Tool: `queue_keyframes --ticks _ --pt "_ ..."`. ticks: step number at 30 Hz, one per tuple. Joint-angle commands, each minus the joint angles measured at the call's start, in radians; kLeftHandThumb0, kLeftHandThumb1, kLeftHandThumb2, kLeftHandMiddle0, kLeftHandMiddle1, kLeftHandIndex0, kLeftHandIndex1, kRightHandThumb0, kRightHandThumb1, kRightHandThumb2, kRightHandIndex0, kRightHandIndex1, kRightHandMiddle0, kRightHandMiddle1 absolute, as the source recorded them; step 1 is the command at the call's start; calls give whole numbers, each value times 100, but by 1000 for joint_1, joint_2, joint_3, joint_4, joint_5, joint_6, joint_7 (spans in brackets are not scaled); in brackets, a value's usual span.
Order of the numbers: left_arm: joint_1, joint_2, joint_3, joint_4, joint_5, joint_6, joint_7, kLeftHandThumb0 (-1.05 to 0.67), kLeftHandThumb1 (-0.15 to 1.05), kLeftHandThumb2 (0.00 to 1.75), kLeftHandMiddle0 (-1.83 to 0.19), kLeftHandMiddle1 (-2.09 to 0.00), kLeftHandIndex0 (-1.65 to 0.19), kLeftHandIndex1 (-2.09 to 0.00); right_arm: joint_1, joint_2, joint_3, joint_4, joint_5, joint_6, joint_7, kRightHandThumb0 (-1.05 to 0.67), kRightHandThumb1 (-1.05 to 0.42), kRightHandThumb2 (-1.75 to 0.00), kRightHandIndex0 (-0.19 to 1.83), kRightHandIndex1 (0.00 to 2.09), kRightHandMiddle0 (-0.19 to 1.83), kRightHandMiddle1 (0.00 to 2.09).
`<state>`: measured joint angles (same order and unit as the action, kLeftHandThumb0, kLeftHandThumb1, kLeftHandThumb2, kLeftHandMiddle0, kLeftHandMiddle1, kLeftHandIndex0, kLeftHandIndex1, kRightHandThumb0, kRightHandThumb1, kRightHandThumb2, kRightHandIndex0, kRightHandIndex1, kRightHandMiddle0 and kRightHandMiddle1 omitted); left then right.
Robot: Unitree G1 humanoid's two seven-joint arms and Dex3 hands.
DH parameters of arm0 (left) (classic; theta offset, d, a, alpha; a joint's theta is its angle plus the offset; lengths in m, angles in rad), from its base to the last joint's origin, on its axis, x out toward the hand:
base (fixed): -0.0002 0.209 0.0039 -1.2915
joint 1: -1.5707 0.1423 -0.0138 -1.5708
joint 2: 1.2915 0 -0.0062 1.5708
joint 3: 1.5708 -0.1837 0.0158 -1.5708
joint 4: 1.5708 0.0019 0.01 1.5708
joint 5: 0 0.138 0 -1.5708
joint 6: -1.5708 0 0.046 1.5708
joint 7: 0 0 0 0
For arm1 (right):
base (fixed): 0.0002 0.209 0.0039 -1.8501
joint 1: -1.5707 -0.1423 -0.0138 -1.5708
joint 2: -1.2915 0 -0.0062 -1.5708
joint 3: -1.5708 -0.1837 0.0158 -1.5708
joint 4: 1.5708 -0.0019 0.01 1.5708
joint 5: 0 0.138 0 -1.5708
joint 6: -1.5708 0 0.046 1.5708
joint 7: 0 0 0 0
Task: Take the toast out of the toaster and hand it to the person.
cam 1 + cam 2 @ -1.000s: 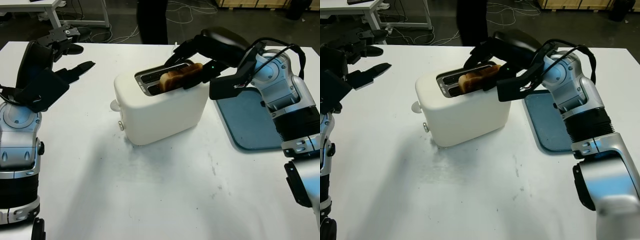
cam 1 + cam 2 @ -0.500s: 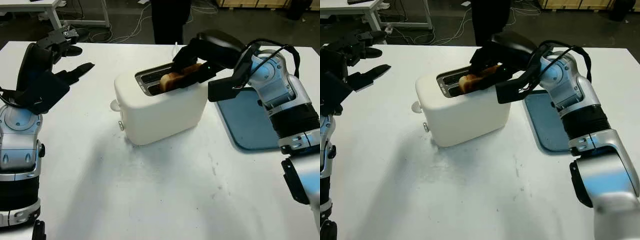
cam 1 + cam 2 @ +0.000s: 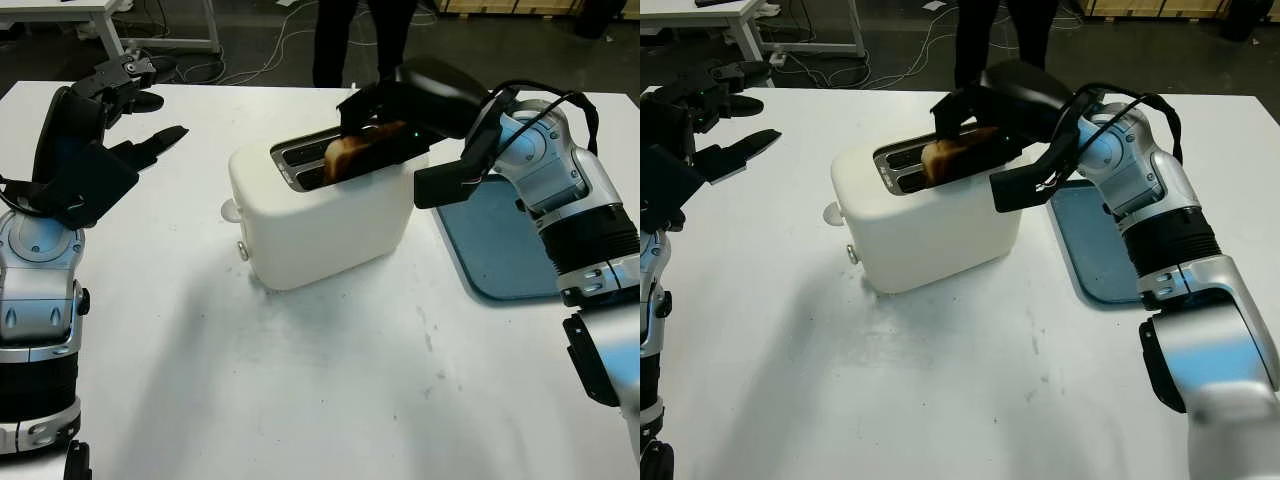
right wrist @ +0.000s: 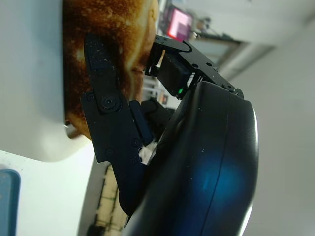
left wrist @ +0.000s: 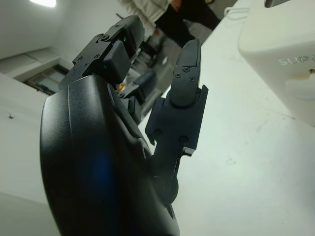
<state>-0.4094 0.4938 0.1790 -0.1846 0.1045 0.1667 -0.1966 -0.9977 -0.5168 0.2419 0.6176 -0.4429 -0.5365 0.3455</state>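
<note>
My right robot hand (image 3: 385,125) is closed on the toast (image 3: 352,152), fingers clamped across its browned face, at the top of the white toaster (image 3: 320,212). The slice is tilted and still down in the slot, only its top standing above the slot mouth. I hold it from the 3 o'clock side, so my forearm passes over the toaster's end rather than across the slots, which I judge leaves room to lift straight up.

My left robot hand (image 3: 85,140) is open and holds nothing, raised above the table (image 3: 330,400) at 9 o'clock of the toaster, well apart from it and out of the way.

A blue tray (image 3: 500,250) lies on the table at 3 o'clock, beneath my right arm. The person (image 3: 365,35) stands beyond the far table edge at 12 o'clock, only the legs visible. I judge the toaster's slot wall the 1 thing likely to snag the slice.
</note>
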Motion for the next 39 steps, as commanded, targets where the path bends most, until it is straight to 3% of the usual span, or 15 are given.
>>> queue_keyframes --ticks 1,5,10,23,33,39 --pt "13 -4 5 -9 2 11 10 -25 92 6 -19 -87 -46 -25 -28 20 -42 37 43 29 -45 -35 -92 -33 102 175 73 174" --pt "13 -4 7 -6 -2 7 9 -25 92 6 -20 -86 -47 -25 -82 39 -108 142 110 39 -84 -34 -92 -36 96 175 67 175" --pt "14 3 4 -5 -3 12 0 -21 92 6 -19 -85 -46 -25 -163 39 -191 249 204 64 -92 -36 -92 -35 102 175 79 175" --pt "11 8 2 -7 -1 19 -5 -26 92 7 -20 -85 -46 -26 -309 -10 -389 422 371 314 -199 -37 -92 -33 111 175 84 175" --pt "6 4 -1 2 -7 19 -8 -28 92 7 -19 -86 -46 -26 -295 -6 -386 580 330 335 -404 -30 -92 -28 103 175 74 175" --pt "9 2 -1 3 -10 14 -8 -26 92 7 -19 -87 -46 -27 -271 26 -369 640 312 372 -508 -22 -92 -34 87 175 52 175"
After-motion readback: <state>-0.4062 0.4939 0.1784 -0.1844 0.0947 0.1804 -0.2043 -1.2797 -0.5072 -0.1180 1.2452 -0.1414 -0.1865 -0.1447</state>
